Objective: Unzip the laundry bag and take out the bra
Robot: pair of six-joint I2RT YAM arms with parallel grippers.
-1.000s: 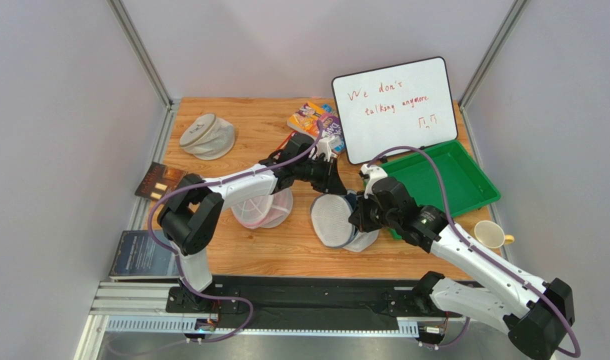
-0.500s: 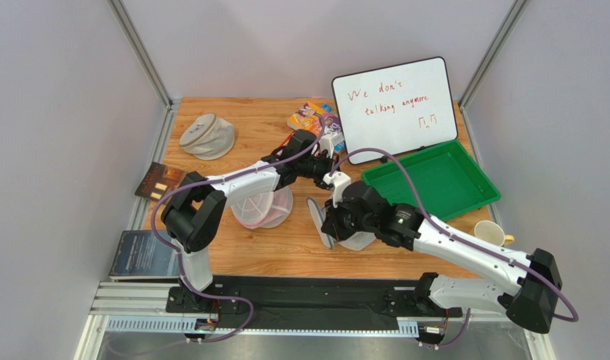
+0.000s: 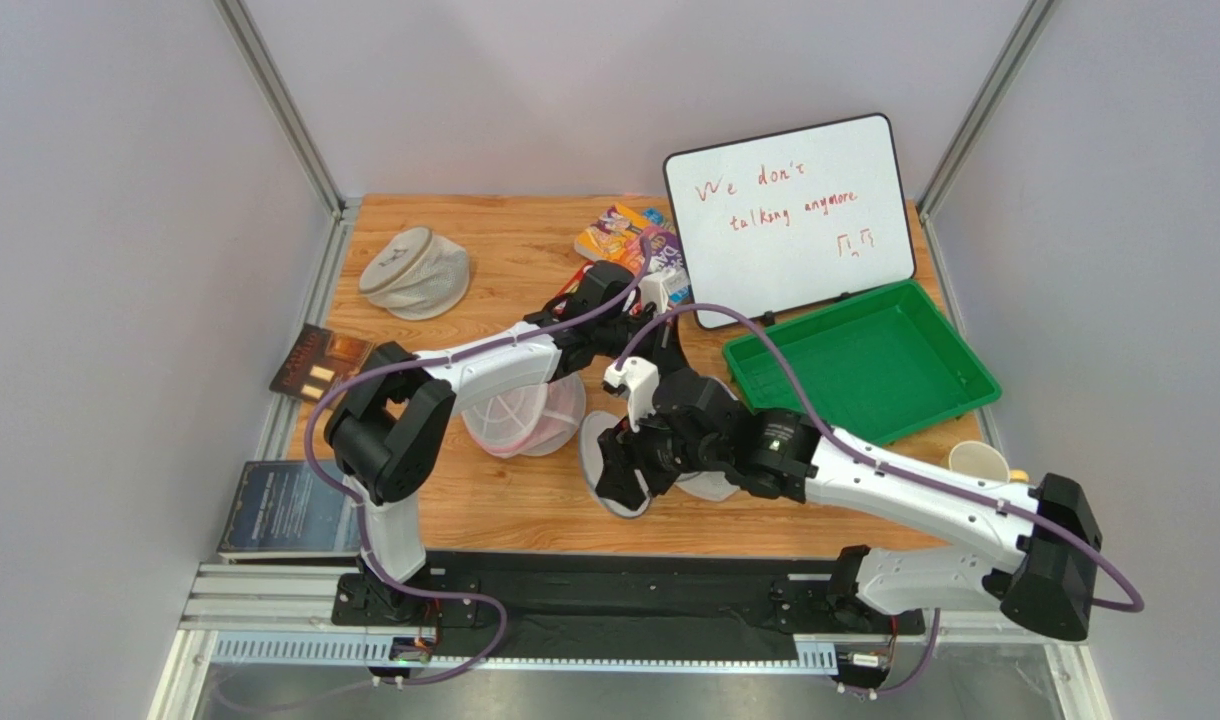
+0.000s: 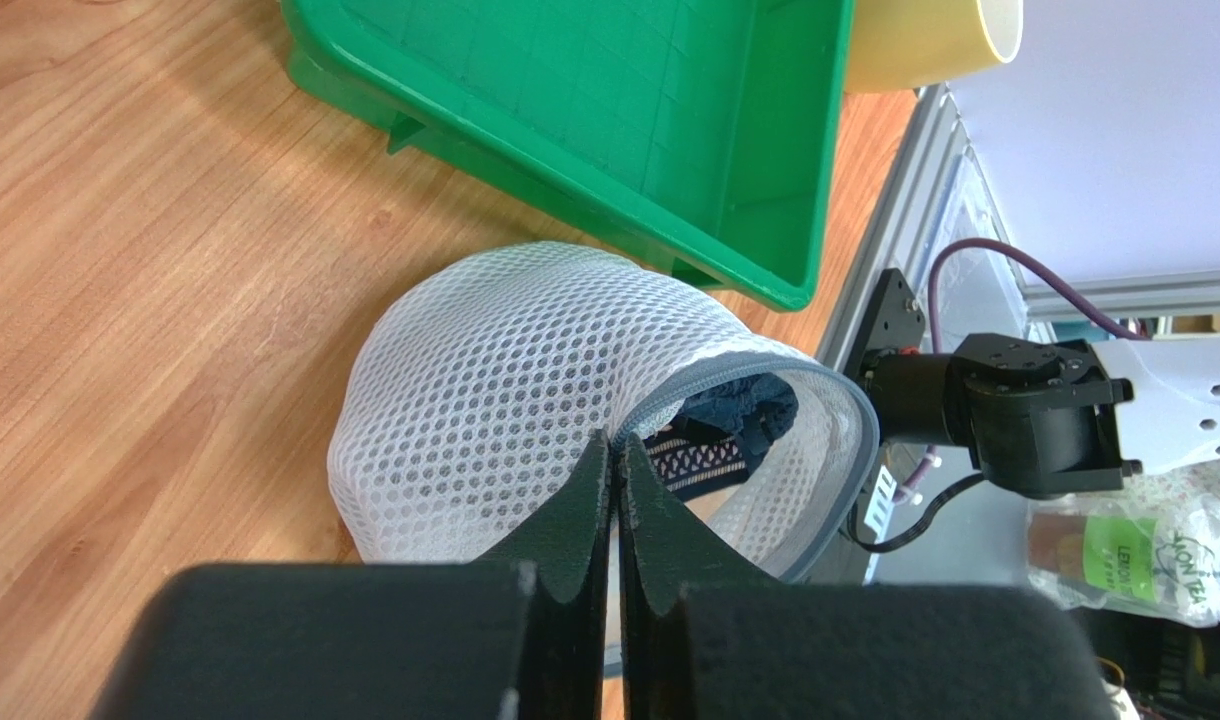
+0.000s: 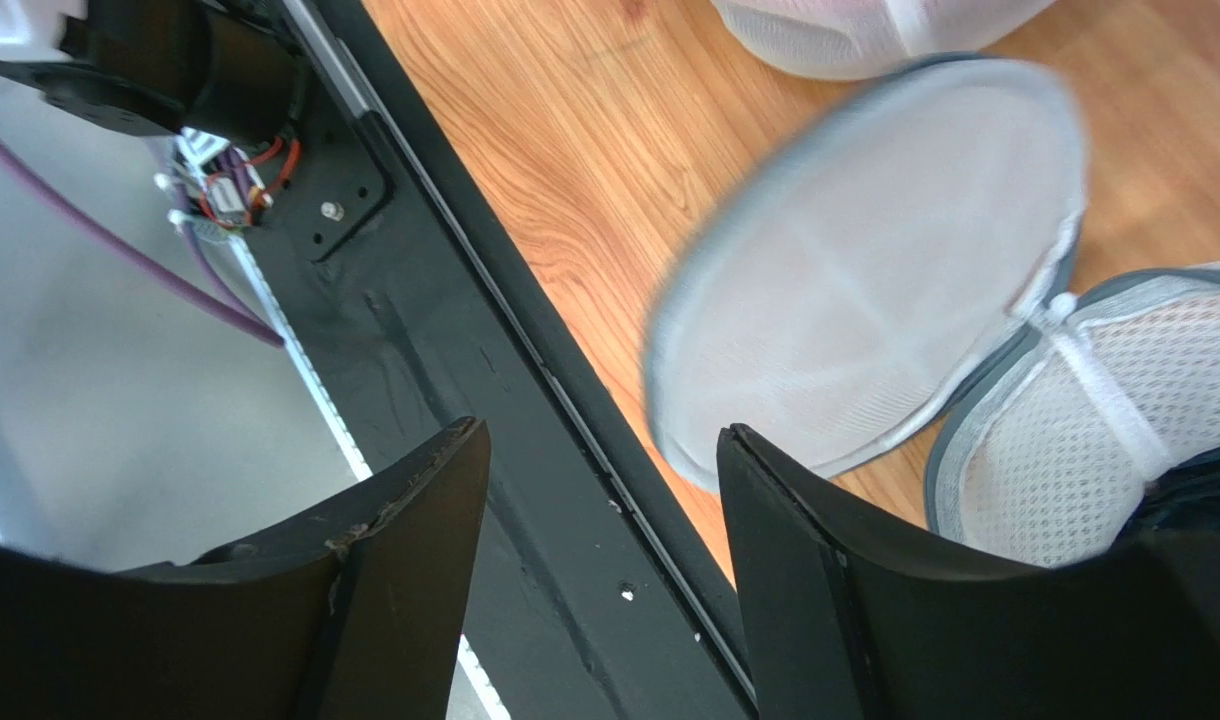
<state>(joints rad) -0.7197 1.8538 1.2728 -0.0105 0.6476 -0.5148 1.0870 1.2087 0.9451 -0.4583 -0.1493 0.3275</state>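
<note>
Gaping at its mouth: the laundry bag (image 4: 481,405) lies on the wooden surface (image 3: 481,240), just beside a corner of the green tray (image 4: 646,135). Its grey-blue zipper rim (image 4: 860,450) stands apart in a loop.
Inside it: the bra (image 4: 733,408) sits in the bag's opening. Only a dark bit of fabric and a patterned band show, and the rest is behind the mesh.
Flap: the round end panel (image 5: 872,255) is swung off the bag toward the near edge of the surface and is joined to it at one side. The right wrist view blurs it, so its surface is hard to read.
Left side: the left hand (image 4: 618,446) has its fingers pressed together, with the tips right at the mesh beside the opening. Whether a fold of mesh is caught between them I cannot tell.
Right side: the right hand (image 5: 601,435) is spread wide over the end panel, short of the black rail (image 5: 421,270) at the near edge. Only rail and wood are seen between its fingers, and the end panel shows just beyond the tips.
Hidden from above: the right arm (image 3: 872,480) covers nearly all of the bag's body. Only the end panel shows there, the bra cannot be made out, and the left hand's tips are behind the right wrist.
Cut off: the yellow cup (image 4: 932,30) is cropped by the top edge of the left wrist view. The pink-tinted mesh bag (image 5: 872,30) is a sliver at the top of the right wrist view.
</note>
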